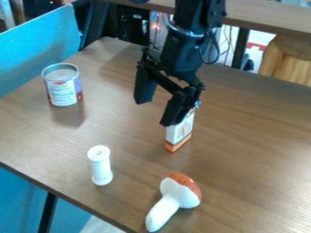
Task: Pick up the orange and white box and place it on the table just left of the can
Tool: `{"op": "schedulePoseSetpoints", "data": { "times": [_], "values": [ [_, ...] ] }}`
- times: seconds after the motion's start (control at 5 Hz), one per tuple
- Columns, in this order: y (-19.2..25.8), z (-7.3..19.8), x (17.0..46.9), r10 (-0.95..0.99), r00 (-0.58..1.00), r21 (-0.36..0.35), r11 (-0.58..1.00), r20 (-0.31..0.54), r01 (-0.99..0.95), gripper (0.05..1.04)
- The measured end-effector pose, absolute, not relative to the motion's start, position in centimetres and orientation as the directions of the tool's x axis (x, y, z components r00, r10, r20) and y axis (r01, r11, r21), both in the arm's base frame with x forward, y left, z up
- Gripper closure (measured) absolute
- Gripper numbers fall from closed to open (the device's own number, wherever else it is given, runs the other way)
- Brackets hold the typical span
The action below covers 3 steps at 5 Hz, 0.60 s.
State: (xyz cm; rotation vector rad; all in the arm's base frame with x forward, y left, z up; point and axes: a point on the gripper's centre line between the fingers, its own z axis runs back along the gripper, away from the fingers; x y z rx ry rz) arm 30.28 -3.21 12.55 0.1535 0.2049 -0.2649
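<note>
The black gripper (155, 112) hangs over the upper middle of the table, its two fingers spread apart with nothing between them. Its right-hand finger overlaps the top of a small white and orange box (181, 130); whether they touch I cannot tell. To the left is a metal can (63, 90) with a white, red and purple label. A white spool-shaped piece (100, 167) stands upright nearer the front edge. To its lower right lies a mushroom (172, 200) with a white stem and a reddish-brown cap.
The brown wooden table (255, 150) has its front edge running diagonally at the lower left. A blue panel (39, 48) rises behind the can at the upper left. Beyond the far edge are cables, a dark table leg and a wooden piece (291, 61).
</note>
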Motion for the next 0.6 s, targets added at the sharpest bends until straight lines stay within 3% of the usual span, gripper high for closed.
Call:
{"op": "schedulePoseSetpoints", "data": {
  "times": [0.2, 0.6],
  "values": [
    [-3.2, 11.5, 30.2, -0.243, 0.937, 0.118, 0.953, -0.253, 0.279, 0.083],
    [-2.4, 12.0, 31.9, -0.259, 0.947, 0.13, 0.95, -0.189, 0.285, 0.083]
  ]
}}
